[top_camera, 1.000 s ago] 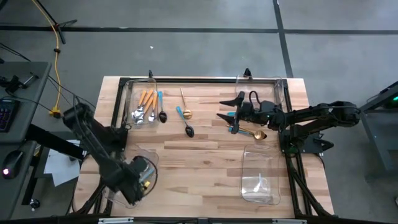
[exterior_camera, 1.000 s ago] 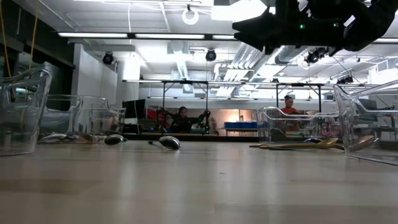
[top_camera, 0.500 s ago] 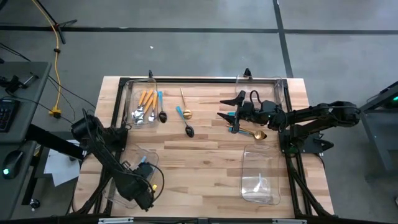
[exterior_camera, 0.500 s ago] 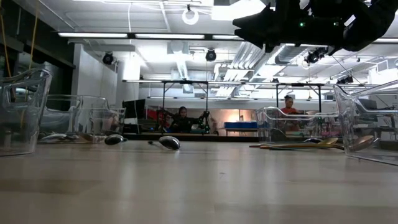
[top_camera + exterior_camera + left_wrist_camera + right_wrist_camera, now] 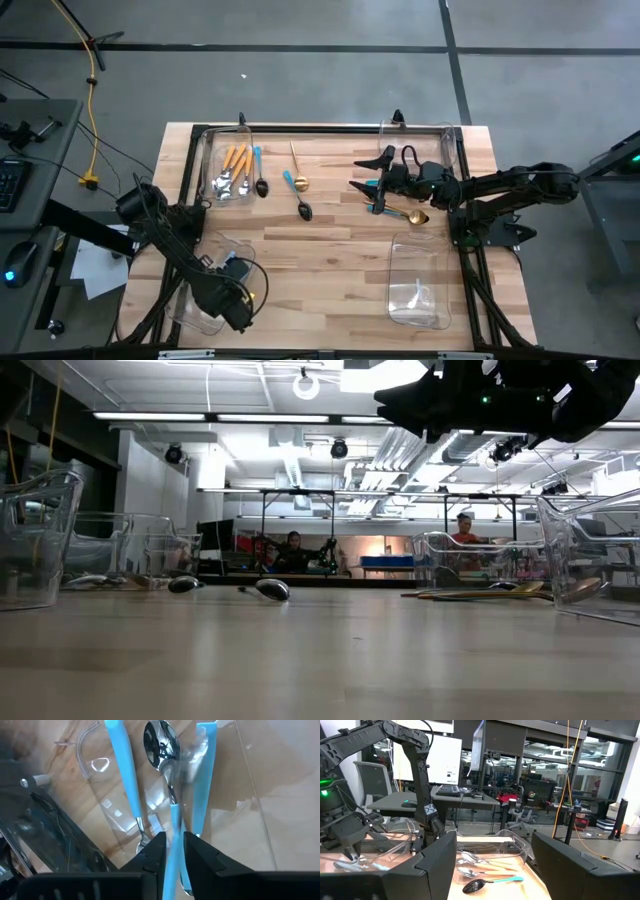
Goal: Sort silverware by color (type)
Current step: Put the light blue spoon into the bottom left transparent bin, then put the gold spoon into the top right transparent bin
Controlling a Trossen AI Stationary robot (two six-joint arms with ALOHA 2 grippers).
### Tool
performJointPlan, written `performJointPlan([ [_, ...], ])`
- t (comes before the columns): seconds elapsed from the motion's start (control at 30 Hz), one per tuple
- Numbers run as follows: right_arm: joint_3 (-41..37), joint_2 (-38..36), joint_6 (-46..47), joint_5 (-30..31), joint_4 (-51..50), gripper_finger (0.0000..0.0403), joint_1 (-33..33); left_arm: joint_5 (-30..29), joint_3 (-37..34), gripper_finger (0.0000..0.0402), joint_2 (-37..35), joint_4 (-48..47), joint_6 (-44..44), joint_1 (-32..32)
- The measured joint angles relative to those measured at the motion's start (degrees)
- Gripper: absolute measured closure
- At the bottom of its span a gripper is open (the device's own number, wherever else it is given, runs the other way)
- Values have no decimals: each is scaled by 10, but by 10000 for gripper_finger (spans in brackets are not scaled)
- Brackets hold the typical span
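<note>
My left gripper (image 5: 236,303) is over the near-left clear bin (image 5: 190,312), starting to open above a light-blue-handled silver spoon (image 5: 165,765). Two more light-blue-handled pieces (image 5: 125,775) lie in that bin under it. My right gripper (image 5: 371,196) is open and empty above the table's right middle, beside a gold spoon (image 5: 411,214) that lies flat on the wood. Orange-handled pieces (image 5: 236,160) lie in the far-left bin (image 5: 210,150). A gold spoon (image 5: 297,166) and a black spoon (image 5: 304,209) lie on the table's middle. My left gripper's two fingers are slightly parted above the spoon's light-blue handle (image 5: 173,827). The fingers slant down toward the bin and are above the spoon. The silver bowl (image 5: 161,741) sticks out ahead of the fingertips, over the bin floor; whether it touches the floor I cannot tell.
A clear bin (image 5: 420,282) at the near right holds a silver piece. Another clear bin (image 5: 452,150) stands at the far right. A black frame (image 5: 320,129) runs along the table's far edge. Bare wood lies in the near middle (image 5: 320,270).
My left arm has lowered its gripper, now starting to open, over the near-left bin.
</note>
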Motion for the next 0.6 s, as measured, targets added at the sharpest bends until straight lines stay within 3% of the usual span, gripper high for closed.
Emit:
performJointPlan([
  [0.27,0,0,4,0,0,160,0,3,0,311,0,-2,5,0],
  [0.6,0,0,2,0,0,160,0,118,0,294,-29,-3,108,15],
])
